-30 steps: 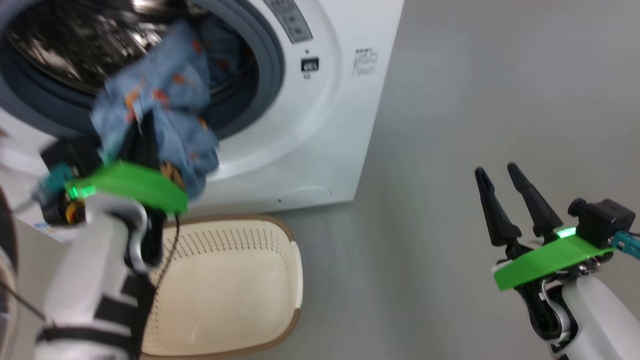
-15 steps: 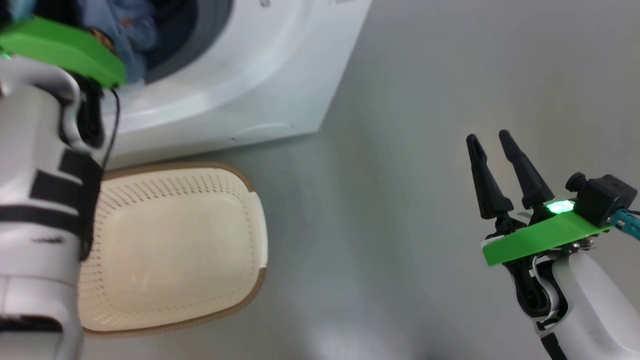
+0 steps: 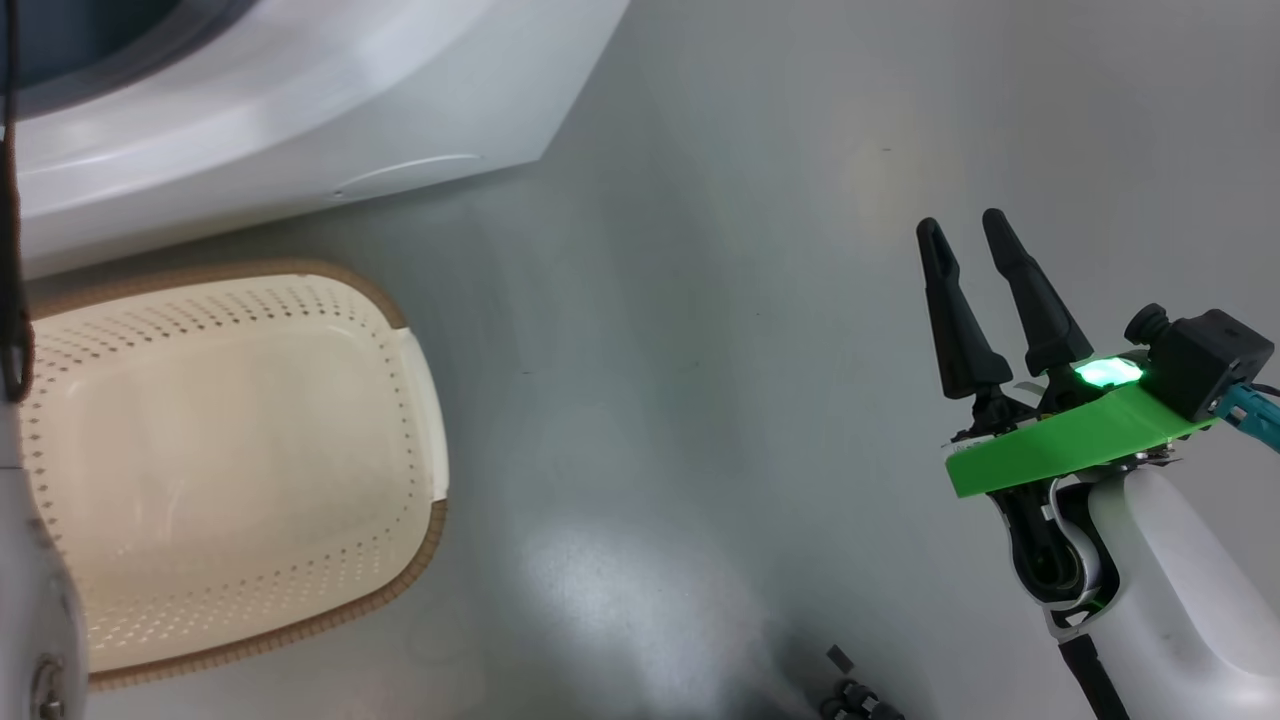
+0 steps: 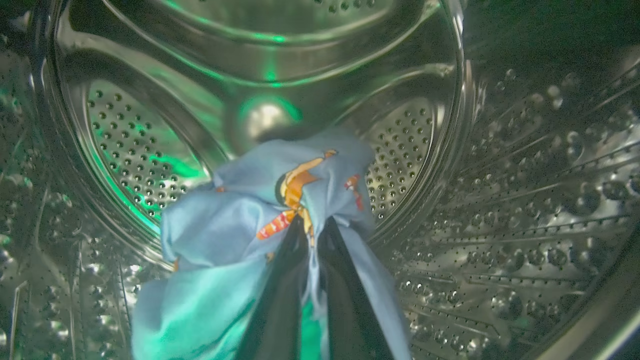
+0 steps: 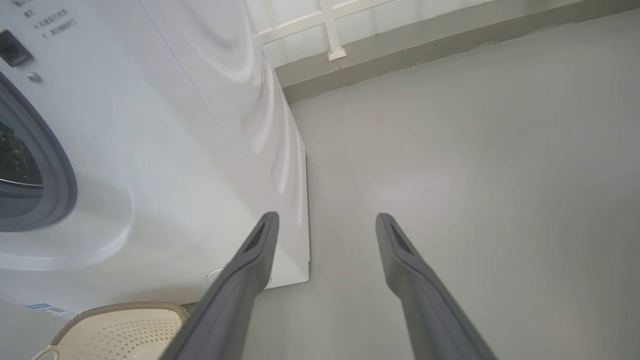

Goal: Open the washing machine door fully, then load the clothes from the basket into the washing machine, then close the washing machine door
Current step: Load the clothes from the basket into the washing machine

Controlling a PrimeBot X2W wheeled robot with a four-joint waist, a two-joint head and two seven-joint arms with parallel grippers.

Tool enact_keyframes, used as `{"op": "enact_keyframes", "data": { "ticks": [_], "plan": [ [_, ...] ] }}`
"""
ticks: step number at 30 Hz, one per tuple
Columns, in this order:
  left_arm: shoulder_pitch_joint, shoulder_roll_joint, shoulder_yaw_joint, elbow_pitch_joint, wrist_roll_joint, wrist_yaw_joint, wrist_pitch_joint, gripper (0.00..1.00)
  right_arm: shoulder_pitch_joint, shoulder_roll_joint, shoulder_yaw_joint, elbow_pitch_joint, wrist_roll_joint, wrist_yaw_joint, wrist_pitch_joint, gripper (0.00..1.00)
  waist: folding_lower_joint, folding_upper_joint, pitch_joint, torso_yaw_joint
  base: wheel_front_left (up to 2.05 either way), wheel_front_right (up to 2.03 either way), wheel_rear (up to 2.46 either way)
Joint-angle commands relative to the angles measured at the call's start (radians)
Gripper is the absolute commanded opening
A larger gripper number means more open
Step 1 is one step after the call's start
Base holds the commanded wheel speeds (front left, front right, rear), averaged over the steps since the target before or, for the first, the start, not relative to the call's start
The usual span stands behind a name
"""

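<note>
Left hand around clothes inside washing machine

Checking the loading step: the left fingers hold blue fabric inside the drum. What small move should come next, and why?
Probably open the left gripper and let the clothes drop: its fingers are shut on them deep inside the drum, and the basket looks empty.
</note>
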Motion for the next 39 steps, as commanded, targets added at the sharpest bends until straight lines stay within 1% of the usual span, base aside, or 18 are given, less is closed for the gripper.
{"op": "enact_keyframes", "data": {
  "ticks": [1,2,12,17,20,26,33,39],
  "plan": [
    [0.015,0.03,0.014,-0.018,0.012,0.004,-0.005,0.49,0.012,-0.005,0.014,-0.02,-0.001,0.006,-0.008,1.0,0.0,0.0,0.011,-0.014,0.0,0.0,0.0],
    [0.024,0.022,0.019,0.011,0.013,0.0,-0.005,1.0,0.013,-0.005,0.014,-0.018,-0.001,0.006,-0.008,1.0,0.0,0.0,0.007,-0.012,0.0,0.0,0.0],
    [0.012,-0.016,0.003,0.288,0.024,-0.033,-0.006,1.0,0.008,-0.01,0.028,0.0,0.0,0.006,-0.008,1.0,0.0,0.0,-0.039,0.016,0.0,0.0,0.0],
    [0.038,-0.024,0.007,0.327,0.017,-0.056,-0.006,1.0,0.012,-0.014,0.028,0.003,-0.001,0.006,-0.008,1.0,0.0,0.0,-0.086,0.029,0.0,0.0,0.0],
    [0.082,-0.028,0.003,0.313,0.027,-0.065,-0.006,1.0,0.017,-0.019,0.026,0.004,-0.003,0.006,-0.008,1.0,0.0,0.0,-0.121,0.043,0.0,0.0,0.0],
    [0.196,-0.035,0.015,0.233,0.049,-0.057,-0.006,1.0,0.028,-0.036,0.03,0.013,-0.007,0.006,-0.008,1.0,0.0,0.0,-0.213,0.079,0.0,0.0,0.0],
    [0.366,-0.057,0.057,0.13,0.05,-0.075,-0.006,1.0,0.049,-0.055,0.042,0.032,-0.008,0.006,-0.008,1.0,0.0,0.0,-0.337,0.126,0.0,0.0,0.0],
    [0.519,-0.082,0.077,0.036,0.059,-0.101,-0.006,1.0,0.079,-0.065,0.043,0.05,-0.006,0.006,-0.008,1.0,0.0,0.0,-0.431,0.17,0.0,0.0,0.0]
  ]
}}
